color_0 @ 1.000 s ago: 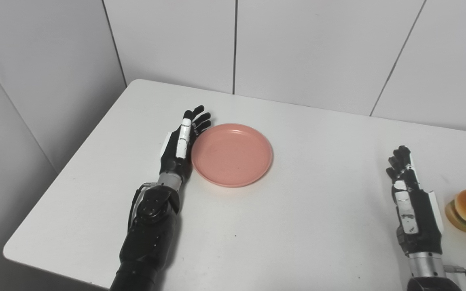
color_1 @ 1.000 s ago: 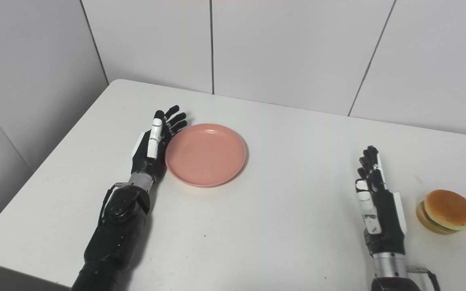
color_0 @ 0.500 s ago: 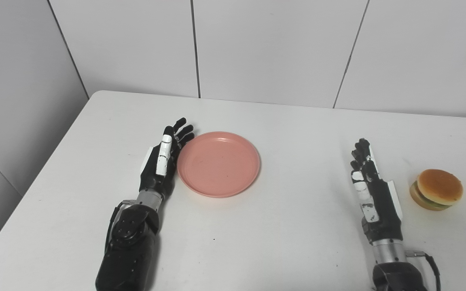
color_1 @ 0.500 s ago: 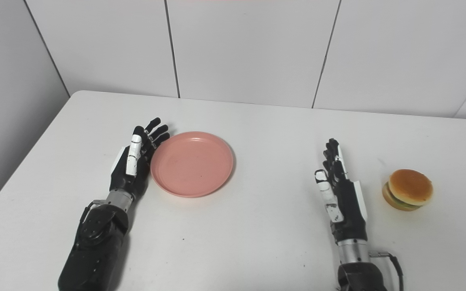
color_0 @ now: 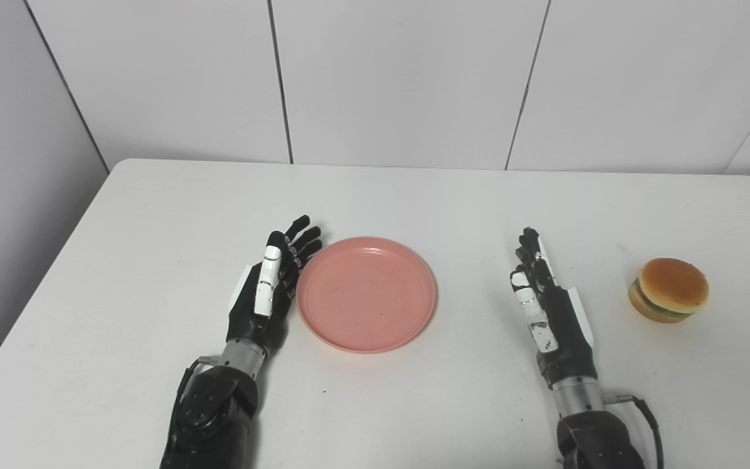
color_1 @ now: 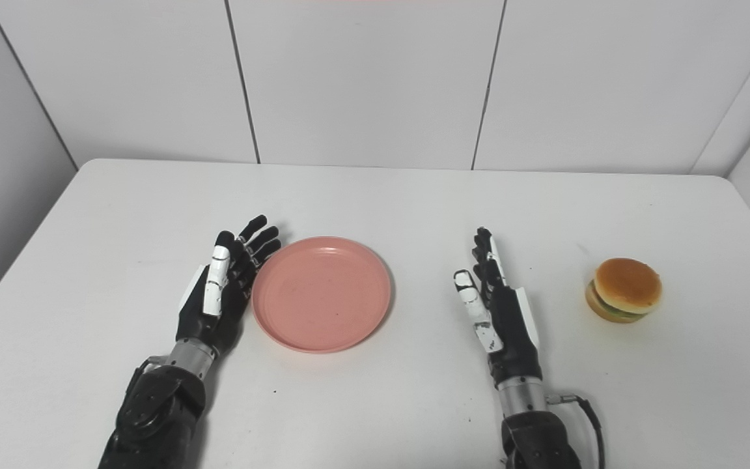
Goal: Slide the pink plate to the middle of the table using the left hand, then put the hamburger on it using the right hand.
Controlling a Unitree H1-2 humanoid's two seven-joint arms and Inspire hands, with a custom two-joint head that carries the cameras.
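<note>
The pink plate (color_0: 366,294) lies flat and right side up on the white table (color_0: 121,247), a little left of the table's middle; being round, it has no long axis and faces no one way. It is a plain, shallow dish of matte salmon pink with a low raised rim, bare inside but for a few tiny dark specks. Against its left rim stands the left robot hand (color_0: 264,296), set on its edge with the palm turned toward the plate, its fingers (color_0: 299,240) straight, slightly fanned and pointing away toward the wall; it appears to touch the rim or sit just beside it, and it holds nothing. To the right of the plate, clearly apart from it, the right robot hand (color_1: 499,312) also stands on edge with straight fingers held close together and pointing away, holding nothing. Farther right again, well apart from that hand and near the table's right side, sits the hamburger (color_1: 624,289), upright, with a glossy tan bun on top and a green and brown layer showing beneath it.
</note>
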